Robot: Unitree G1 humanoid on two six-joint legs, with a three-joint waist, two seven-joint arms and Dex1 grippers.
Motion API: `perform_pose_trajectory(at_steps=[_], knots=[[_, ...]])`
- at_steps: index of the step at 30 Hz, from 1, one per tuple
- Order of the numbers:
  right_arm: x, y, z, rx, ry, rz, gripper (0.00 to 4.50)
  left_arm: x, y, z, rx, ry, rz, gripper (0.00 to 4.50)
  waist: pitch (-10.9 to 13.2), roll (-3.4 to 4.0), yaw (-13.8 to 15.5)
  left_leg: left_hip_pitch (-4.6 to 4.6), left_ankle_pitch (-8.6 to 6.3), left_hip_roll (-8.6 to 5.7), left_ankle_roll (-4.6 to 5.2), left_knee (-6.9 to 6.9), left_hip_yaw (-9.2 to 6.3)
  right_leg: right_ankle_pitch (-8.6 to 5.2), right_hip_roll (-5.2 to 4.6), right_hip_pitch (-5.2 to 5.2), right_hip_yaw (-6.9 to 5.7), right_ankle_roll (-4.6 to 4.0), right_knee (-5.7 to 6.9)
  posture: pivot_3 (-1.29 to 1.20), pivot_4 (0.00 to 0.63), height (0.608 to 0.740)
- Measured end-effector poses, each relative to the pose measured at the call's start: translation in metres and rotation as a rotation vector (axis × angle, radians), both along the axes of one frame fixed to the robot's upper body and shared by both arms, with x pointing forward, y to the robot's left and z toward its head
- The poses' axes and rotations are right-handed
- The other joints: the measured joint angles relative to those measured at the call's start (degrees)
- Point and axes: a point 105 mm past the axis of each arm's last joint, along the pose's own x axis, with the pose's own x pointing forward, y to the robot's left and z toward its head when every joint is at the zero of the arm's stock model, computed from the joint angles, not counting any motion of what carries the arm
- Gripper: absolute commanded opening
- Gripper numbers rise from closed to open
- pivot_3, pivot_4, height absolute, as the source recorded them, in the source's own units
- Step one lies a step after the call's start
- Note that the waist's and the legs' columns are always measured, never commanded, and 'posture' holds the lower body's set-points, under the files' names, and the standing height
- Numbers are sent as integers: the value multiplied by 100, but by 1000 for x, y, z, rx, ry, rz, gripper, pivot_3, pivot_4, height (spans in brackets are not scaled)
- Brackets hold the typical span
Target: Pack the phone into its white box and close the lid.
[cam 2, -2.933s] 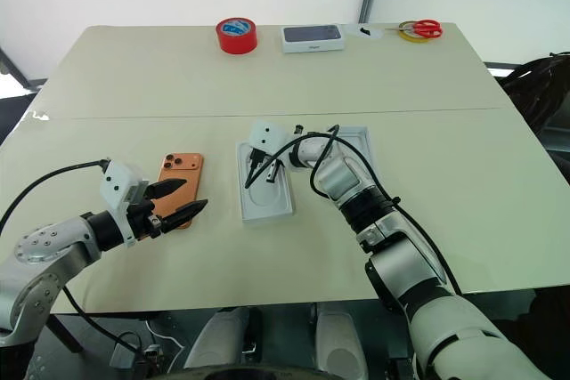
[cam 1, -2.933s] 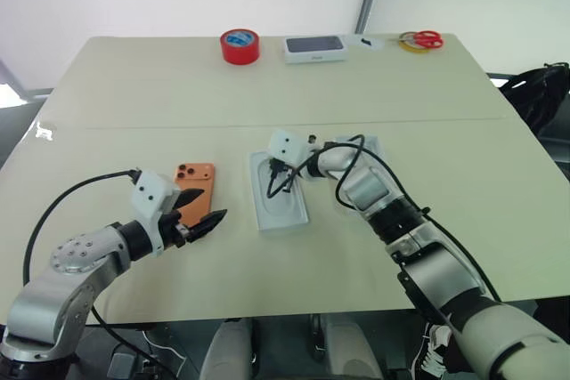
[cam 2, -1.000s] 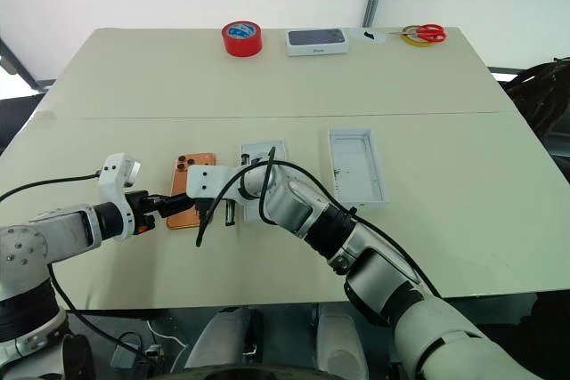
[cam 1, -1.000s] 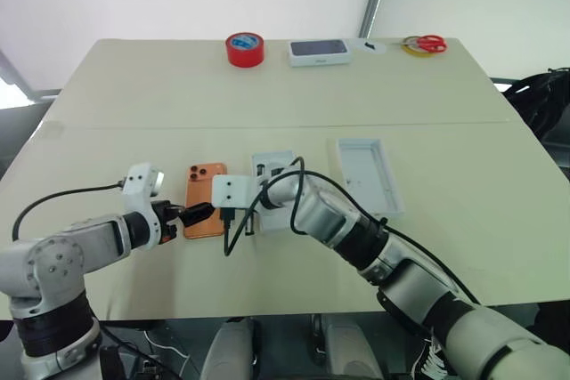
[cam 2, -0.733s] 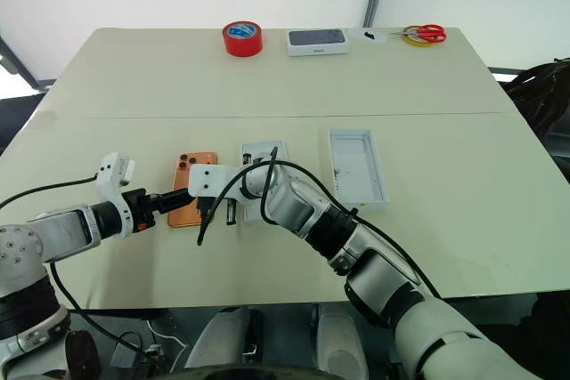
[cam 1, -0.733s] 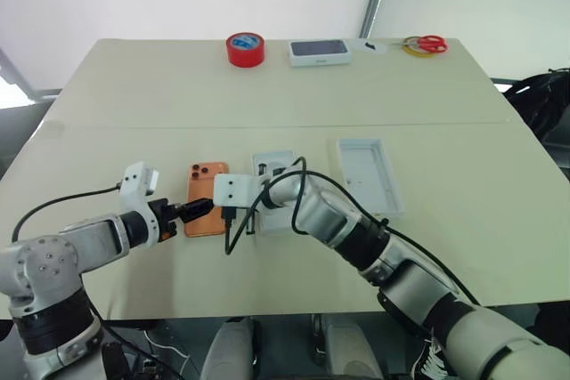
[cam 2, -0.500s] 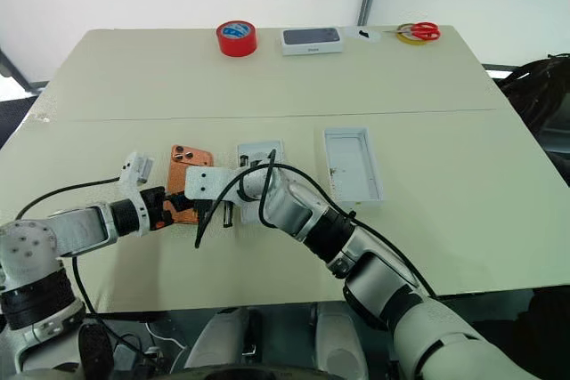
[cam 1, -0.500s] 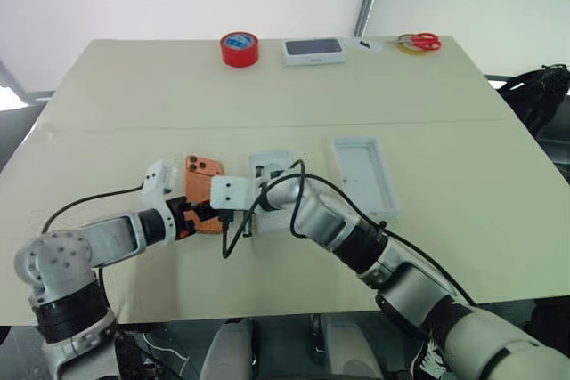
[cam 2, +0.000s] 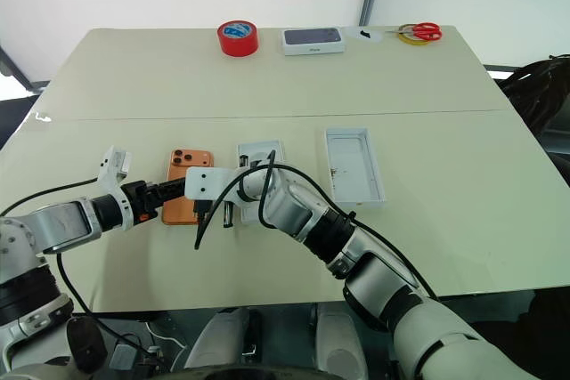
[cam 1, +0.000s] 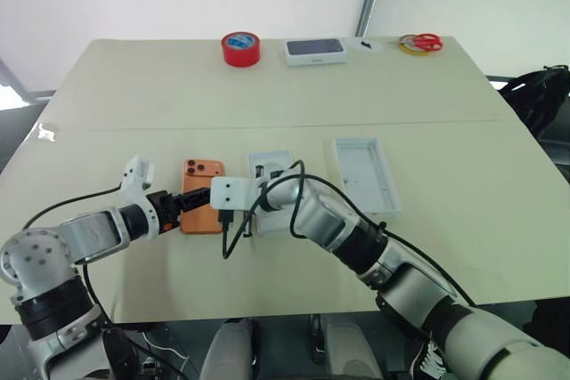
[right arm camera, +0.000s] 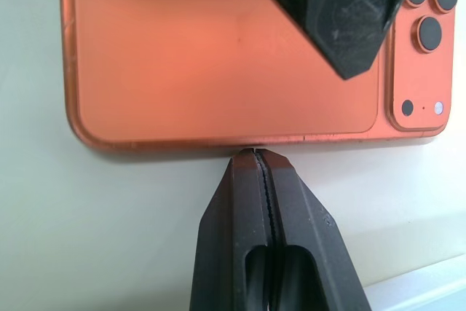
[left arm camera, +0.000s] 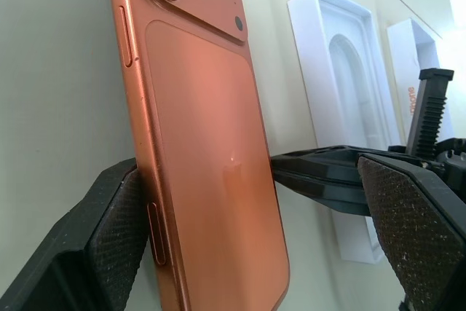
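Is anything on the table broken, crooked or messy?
Nothing looks broken or spilled. The flat orange phone lies camera side up beside the white insert with an oval recess, still outside the shallow white box. The left gripper straddles it with open fingers; the right gripper's shut fingers touch its long edge.

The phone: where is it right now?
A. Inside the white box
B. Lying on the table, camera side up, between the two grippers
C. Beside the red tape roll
B: the phone lies on the table, lenses up, left gripper straddling it, shut right gripper at its edge.
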Motion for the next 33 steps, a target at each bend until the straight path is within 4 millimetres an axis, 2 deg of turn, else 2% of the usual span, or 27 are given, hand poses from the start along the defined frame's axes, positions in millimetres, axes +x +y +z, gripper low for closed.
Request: perform_pose_trajectory(at_steps=[3,13,14,15,17,18,21,26,30,33], knots=[[0,0,0,1,-1,0,0,0,3,-1,-33,7,25,2269,0,0,1,0,0,0,-1,0,0,0,0,-1,0,1,0,0,150,740],[-1,-2,1,1,-8,-1,0,0,10,-2,-100,24,65,2269,0,-1,8,-5,-1,0,-1,-1,0,0,-3,-5,0,0,-1,0,150,740],[-1,-2,1,1,-8,-1,0,-1,11,-2,-106,24,70,1740,1,-1,8,-6,-1,0,-1,-1,0,0,-3,-6,0,1,-1,0,150,740],[-1,-2,1,0,-7,-2,0,-1,12,-2,-110,26,73,1454,1,-1,9,-7,-1,0,-1,-1,0,0,-3,-6,0,1,-1,0,150,740],[0,-5,2,0,-6,-5,0,-2,12,-4,-113,32,79,569,1,-1,15,-11,-1,-1,-2,-1,0,0,-5,-9,0,0,-2,0,150,740],[1,-7,3,2,-3,-10,0,-2,9,2,-153,7,64,53,1,-3,20,-13,-1,-1,-2,0,0,0,-5,-11,0,-1,-2,0,150,740],[4,-14,12,36,-11,-27,0,0,10,4,-171,-1,82,53,1,-4,14,-18,0,-1,-4,-1,0,0,-7,-20,1,-2,-1,0,150,740],[9,-40,55,241,-43,-52,0,8,15,12,-274,-26,186,53,4,-9,44,-36,0,-2,-6,-1,0,6,-15,-37,2,5,-4,0,150,740],[-9,-65,82,374,12,14,0,15,-11,36,-420,-70,180,53,5,-10,71,-41,-4,-14,1,-1,1,7,-51,-32,-1,4,-10,0,150,740],[-13,-101,90,417,81,-24,0,17,-39,44,-484,-75,164,53,5,-9,93,-40,-10,-27,14,1,5,2,-58,-23,-6,-6,-22,0,150,740]])
